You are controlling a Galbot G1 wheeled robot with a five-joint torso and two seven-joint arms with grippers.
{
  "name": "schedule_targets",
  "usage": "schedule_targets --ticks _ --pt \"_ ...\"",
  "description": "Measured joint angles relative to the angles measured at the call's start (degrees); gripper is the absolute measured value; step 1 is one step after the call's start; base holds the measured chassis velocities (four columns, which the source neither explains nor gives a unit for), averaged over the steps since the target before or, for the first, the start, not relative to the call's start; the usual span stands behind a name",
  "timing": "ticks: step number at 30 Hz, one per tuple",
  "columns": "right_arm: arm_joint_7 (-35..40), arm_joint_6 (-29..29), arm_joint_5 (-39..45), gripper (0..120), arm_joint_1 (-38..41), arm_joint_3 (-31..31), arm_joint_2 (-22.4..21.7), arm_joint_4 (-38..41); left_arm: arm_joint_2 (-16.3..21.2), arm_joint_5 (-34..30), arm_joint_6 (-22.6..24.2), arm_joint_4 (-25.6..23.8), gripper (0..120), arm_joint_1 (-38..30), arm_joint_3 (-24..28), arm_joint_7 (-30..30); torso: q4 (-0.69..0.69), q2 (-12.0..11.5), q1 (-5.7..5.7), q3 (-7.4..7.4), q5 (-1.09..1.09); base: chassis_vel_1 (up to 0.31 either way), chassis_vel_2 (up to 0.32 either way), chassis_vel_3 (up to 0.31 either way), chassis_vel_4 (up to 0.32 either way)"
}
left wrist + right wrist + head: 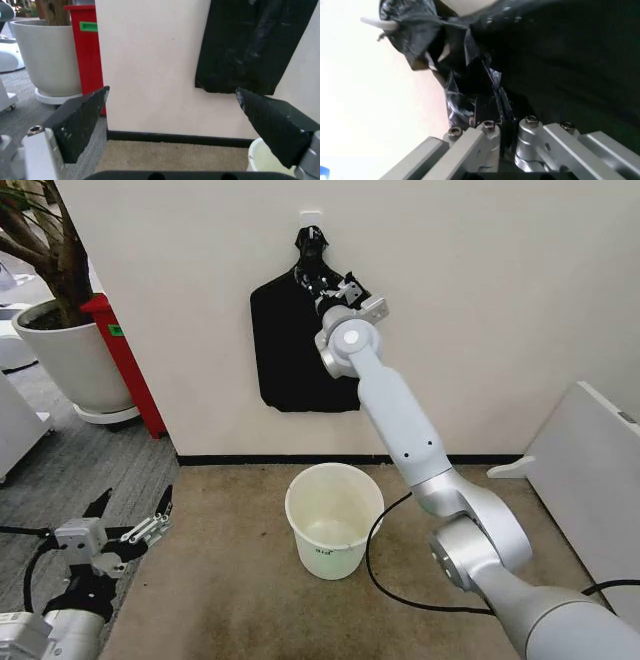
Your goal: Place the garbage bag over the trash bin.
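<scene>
Garbage bag (285, 350) hangs flat on the wall from a hook (310, 217), above the trash bin (334, 519) on the carpet. Right gripper (335, 290) pinches its crinkled top just below the knot; best to lift off the hook cleanly, not tug. Left gripper (133, 513) parked low, jaws spread.

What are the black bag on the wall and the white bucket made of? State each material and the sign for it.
The black bag hanging flat on the wall looks like thin glossy plastic film: it crinkles and glints near its knotted top, where the right claw is shut on it. The round cream-white bucket appears to be smooth moulded plastic, with a rolled rim and a soft sheen.
</scene>
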Motion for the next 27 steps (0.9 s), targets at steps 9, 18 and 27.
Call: schedule_targets --ticks 9,18,27 --pt "3.94 0.70 2.54 0 -3.08 -1.83 0.00 5.56 -0.26 0.61 -0.41 0.00 100 -0.07 0.61 0.12 0.00 0.00 0.00 0.00 0.00 0.000 0.000 0.000 0.000" --pt "5.83 1.89 2.87 0 -10.15 -4.58 -0.01 11.71 -0.42 1.03 -0.62 0.00 100 -0.10 1.21 0.22 0.01 0.00 0.00 0.00 0.00 0.000 0.000 0.000 0.000" --pt "6.84 2.65 2.70 0 -19.09 -6.05 -1.11 17.65 -0.49 1.36 -0.90 0.01 100 0.28 1.57 0.26 0.00 0.00 0.00 -0.01 0.00 0.000 0.000 0.000 0.000"
